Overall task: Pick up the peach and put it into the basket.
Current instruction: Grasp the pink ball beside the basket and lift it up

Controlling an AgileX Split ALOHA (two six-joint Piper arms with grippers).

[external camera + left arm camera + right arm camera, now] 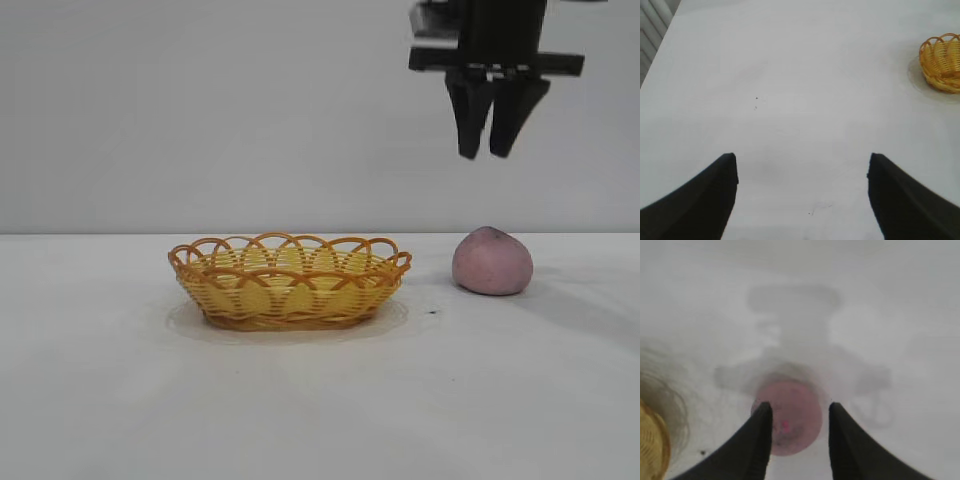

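Observation:
The pink-mauve peach [491, 261] sits on the white table to the right of the yellow wicker basket [289, 282]. My right gripper [489, 152] hangs well above the peach, pointing straight down, fingers a little apart and empty. In the right wrist view the peach [790, 417] lies far below, between the two dark fingers of the right gripper [799, 410]. My left gripper [802, 162] is open and empty over bare table, outside the exterior view. The basket [941, 62] shows at the edge of the left wrist view.
The white table [320, 400] stretches wide around both objects. A small dark speck [432, 312] lies between basket and peach. A slice of the basket rim [651, 445] shows at the edge of the right wrist view.

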